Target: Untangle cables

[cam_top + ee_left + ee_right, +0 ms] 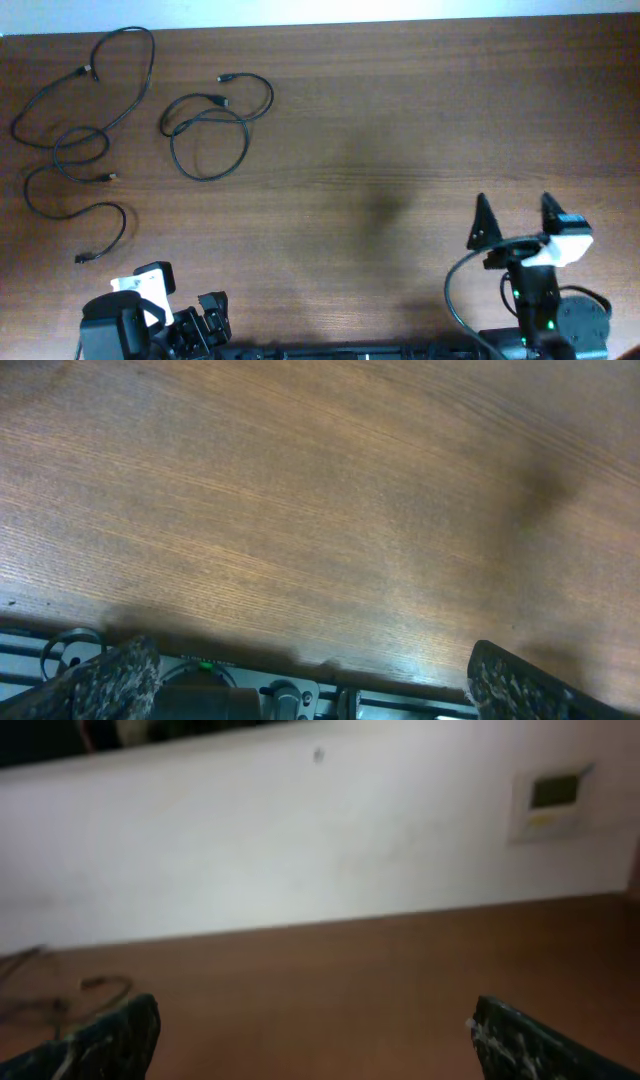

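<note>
Three thin black cables lie at the far left of the table in the overhead view. One cable (128,80) runs in a long arc. A second cable (60,212) curls below it, and the two cross at a small loop (80,150). The third cable (210,135) is a separate loose coil to their right. My left gripper (315,685) is open and empty over bare wood at the near left edge, low in the overhead view (200,318). My right gripper (516,215) is open and empty at the near right, far from the cables; its wrist view (320,1030) shows them faintly (60,995).
The brown wooden table (400,120) stretches between the cables and my right gripper. A white wall (300,840) with a small panel (555,795) stands behind the table's far edge. The arm bases (300,350) line the near edge.
</note>
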Controlling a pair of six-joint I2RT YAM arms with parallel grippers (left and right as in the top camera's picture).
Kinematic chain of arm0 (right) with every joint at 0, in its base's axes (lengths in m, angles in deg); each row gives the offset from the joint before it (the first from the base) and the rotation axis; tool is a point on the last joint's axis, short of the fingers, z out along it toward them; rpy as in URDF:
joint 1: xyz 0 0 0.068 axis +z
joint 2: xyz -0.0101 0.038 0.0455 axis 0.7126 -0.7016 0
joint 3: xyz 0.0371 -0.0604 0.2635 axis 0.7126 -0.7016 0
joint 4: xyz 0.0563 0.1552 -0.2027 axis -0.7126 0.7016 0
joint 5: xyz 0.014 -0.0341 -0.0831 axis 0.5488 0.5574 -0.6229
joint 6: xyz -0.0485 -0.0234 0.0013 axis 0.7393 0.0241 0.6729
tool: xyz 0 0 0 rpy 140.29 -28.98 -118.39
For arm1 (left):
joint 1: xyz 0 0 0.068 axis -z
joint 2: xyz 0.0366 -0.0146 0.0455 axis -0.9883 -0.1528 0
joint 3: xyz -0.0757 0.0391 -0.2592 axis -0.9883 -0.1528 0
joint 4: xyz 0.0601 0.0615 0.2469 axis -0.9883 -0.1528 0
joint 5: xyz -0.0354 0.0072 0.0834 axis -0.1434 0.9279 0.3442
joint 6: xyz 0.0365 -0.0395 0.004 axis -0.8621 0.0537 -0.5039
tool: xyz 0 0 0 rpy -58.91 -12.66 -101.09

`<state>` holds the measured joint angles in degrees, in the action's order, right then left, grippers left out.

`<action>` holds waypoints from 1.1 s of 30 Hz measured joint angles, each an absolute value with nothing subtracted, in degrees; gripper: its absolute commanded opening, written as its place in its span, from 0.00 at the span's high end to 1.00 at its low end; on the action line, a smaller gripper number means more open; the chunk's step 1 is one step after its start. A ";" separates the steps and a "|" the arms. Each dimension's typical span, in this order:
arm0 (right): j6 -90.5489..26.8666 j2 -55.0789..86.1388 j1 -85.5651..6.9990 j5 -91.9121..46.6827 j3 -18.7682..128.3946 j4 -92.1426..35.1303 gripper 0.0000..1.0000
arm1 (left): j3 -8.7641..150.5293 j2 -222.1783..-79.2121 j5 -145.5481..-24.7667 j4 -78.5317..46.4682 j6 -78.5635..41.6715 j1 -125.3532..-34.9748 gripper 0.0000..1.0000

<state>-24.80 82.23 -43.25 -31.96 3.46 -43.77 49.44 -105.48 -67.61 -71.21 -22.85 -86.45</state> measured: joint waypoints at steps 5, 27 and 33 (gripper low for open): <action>-24.78 85.46 -46.90 -32.13 -1.46 -46.81 0.01 | 49.44 -105.48 -67.61 -71.21 -22.85 -86.45 0.01; -23.54 85.53 -47.18 -31.67 -18.35 -57.00 0.01 | 49.44 -105.48 -67.63 -71.23 -22.85 -86.45 0.01; -23.27 85.50 -47.18 -31.65 -18.35 -56.97 0.01 | 49.44 -105.48 -67.61 -71.21 -22.87 -86.45 0.02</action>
